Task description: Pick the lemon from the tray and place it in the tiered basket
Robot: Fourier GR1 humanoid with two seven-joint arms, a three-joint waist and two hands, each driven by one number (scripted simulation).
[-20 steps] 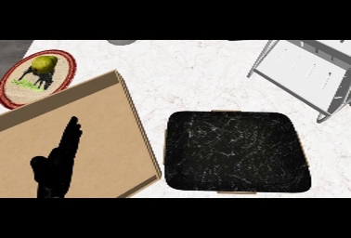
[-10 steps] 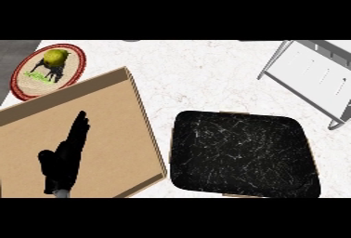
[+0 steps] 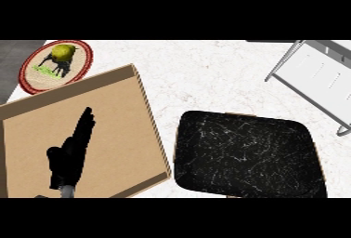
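Yellow-green lemon (image 3: 64, 50) on round tray (image 3: 31, 79), left robot hand (image 3: 68, 151) fingers straight, close together.

The left hand (image 3: 68, 155) shows near the lower left edge of the view, above a brown tray (image 3: 130, 139) that lies on the left side of the worktop (image 3: 205, 74). Its fingers (image 3: 85, 122) are straight and point away from the robot, and they hold nothing. A lemon (image 3: 64, 50) lies on a round plate (image 3: 31, 79) with a red rim at the far left corner of the worktop. A black tray (image 3: 247, 155) lies just beside the brown tray, on its right. The white tiered basket (image 3: 322, 76) stands at the far right edge.
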